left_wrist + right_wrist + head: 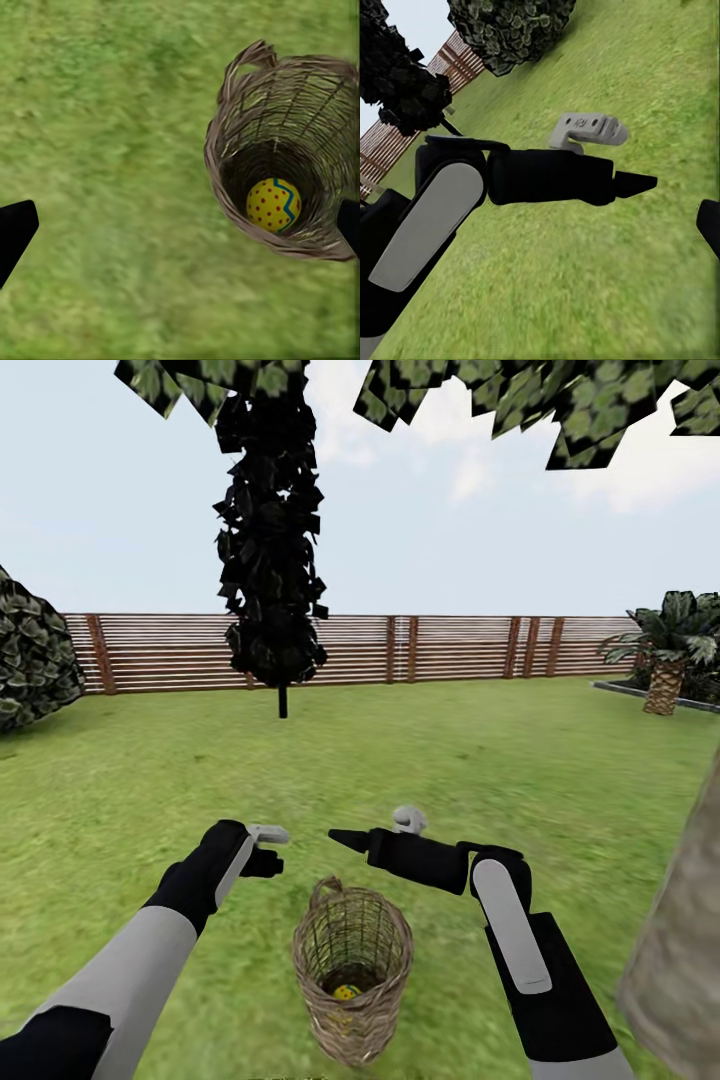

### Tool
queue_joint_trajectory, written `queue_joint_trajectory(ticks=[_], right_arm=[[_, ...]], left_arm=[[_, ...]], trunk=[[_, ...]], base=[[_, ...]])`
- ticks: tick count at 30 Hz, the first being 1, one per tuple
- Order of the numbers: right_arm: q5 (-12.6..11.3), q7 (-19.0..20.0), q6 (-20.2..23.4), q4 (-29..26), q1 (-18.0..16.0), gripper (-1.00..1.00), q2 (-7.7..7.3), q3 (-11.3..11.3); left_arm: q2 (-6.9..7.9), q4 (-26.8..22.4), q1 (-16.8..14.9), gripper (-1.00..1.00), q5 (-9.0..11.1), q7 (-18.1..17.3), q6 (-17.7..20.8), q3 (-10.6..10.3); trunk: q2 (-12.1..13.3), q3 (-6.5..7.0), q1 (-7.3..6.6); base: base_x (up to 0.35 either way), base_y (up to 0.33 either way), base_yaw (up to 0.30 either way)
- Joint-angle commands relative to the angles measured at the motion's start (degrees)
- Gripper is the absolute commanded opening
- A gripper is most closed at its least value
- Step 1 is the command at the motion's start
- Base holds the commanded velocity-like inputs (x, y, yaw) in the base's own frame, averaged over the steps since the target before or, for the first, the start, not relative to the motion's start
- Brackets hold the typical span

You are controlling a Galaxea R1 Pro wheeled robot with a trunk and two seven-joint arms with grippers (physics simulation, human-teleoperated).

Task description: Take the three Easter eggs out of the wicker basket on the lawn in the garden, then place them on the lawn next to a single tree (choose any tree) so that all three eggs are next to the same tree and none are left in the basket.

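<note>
The wicker basket (pixel 351 960) stands upright on the lawn (pixel 450 760) just in front of me. One yellow Easter egg (pixel 347 992) with blue zigzag and red dots lies at its bottom. From the left wrist the basket (pixel 289 112) and the egg (pixel 274 204) show from above. My left gripper (pixel 268 852) hovers open, above and left of the basket's rim, its fingertips (pixel 15 229) wide apart. My right gripper (pixel 345 840) is open too, above the basket's far rim and pointing left at the left gripper (pixel 630 182). A pale tree trunk (pixel 680 950) rises close on my right.
A dark narrow cypress (pixel 270 560) stands mid-lawn ahead. A brown slat fence (pixel 450 648) closes the garden's far side. A dark shrub (pixel 30 660) sits at the left, a low palm-like plant (pixel 668 660) at the right. Grass stretches open all around the basket.
</note>
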Motion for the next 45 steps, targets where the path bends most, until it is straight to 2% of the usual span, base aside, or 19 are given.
queue_joint_trajectory(ticks=[1, 14, 23, 36, 45], right_arm=[[0.59, 0.58, 0.22, 0.0, -0.05, 1.0, 0.04, -0.05], [0.55, 0.58, 0.22, 0.0, -0.05, 1.0, 0.03, -0.02], [0.5, 0.58, 0.22, 0.0, -0.05, 1.0, 0.0, -0.21], [0.63, 0.62, 0.22, 0.0, -0.05, 1.0, 0.02, -0.29], [0.59, 0.66, 0.22, 0.0, -0.05, 1.0, 0.02, -0.36]], left_arm=[[0.04, -0.09, -0.02, 1.0, 0.51, 0.37, 0.23, -0.12], [0.09, 0.04, -0.18, 1.0, 0.49, 0.19, 0.22, 0.09], [0.08, 0.34, -0.21, 1.0, 0.49, 0.12, 0.16, 0.12], [0.13, 0.3, -0.28, 1.0, 0.63, 0.04, 0.17, 0.12], [0.13, 0.18, -0.28, 1.0, 0.67, 0.02, 0.16, 0.12]], trunk=[[-0.04, -0.12, -0.02], [-0.04, -0.74, -0.02], [-0.04, -1.17, -0.02], [-0.04, -1.35, -0.02], [-0.04, -1.63, -0.02]], base=[[-0.15, 0.075, -0.249], [-0.182, 0.197, -0.249], [-0.042, 0.304, -0.245], [-0.002, 0.319, -0.067], [-0.06, 0.32, -0.213]])
